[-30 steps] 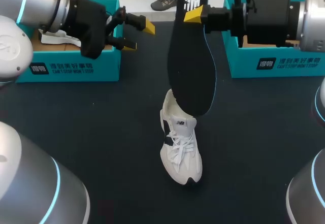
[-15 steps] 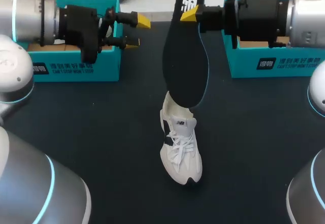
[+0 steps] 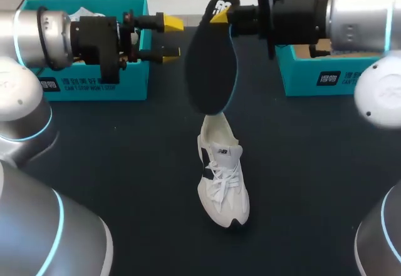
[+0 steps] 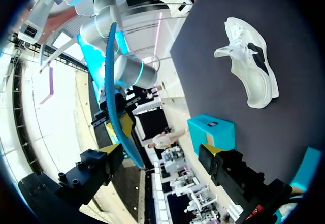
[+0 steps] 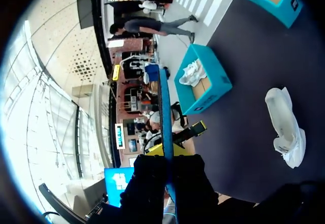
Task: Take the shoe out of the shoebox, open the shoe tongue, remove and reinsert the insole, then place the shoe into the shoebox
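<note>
Right gripper [image 3: 220, 15]: clamped on the heel end of the black insole [image 3: 212, 69], which it holds in the air over the far middle of the table [image 3: 125, 163]. The insole hangs toe end down, above the heel of the shoe [image 3: 222, 176]. In the right wrist view it stands edge-on between the fingers.

Left gripper [image 3: 165, 38]: fingers spread, nothing between them, raised just beside the insole on its left.

The shoe: white with a dark side panel, laces up, on the table's middle, toe toward the near edge.

Left shoebox [image 3: 94, 79]: teal, far-left corner, with a second shoe [image 3: 81, 13] inside.

Right shoebox [image 3: 338, 76]: teal, far-right corner.
</note>
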You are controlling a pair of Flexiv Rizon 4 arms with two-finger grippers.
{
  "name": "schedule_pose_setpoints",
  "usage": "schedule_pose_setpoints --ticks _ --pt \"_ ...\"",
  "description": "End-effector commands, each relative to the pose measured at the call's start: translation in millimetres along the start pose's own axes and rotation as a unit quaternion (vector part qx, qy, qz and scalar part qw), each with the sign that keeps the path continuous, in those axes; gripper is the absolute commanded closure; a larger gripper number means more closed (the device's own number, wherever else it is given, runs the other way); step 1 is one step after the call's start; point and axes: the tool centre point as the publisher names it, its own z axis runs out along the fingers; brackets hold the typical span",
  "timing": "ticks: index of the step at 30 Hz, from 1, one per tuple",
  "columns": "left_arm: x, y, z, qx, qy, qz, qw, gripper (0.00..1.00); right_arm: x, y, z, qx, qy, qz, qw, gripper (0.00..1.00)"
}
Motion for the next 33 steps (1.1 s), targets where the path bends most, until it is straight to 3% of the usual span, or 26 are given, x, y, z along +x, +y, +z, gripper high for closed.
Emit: schedule_pose_setpoints --ticks 1,12,16,21,33 --pt "-1.7 0 3 0.0 -0.01 0.002 1.0 0.0 1.2 -6.9 42 -0.018 0.001 0.002 1.0 1.0" --pt "-2.2 -1 1 0.01 -0.064 -0.024 0.998 0.0 1.2 -6.9 42 -0.018 0.001 0.002 1.0 1.0" --pt "-3.0 -4 -3 0.016 -0.086 -0.032 0.996 0.0 -8.9 15.2 62 -0.036 0.009 0.017 0.999 1.0" --pt "-9.8 -10 -6 0.021 -0.087 -0.036 0.995 0.0 -14.3 36.3 83 -0.03 0.01 0.011 0.999 1.0" --pt "-7.0 -19 -7 0.049 -0.094 -0.069 0.992 0.0 -26.2 55.6 101 0.02 0.022 0.046 0.998 1.0"
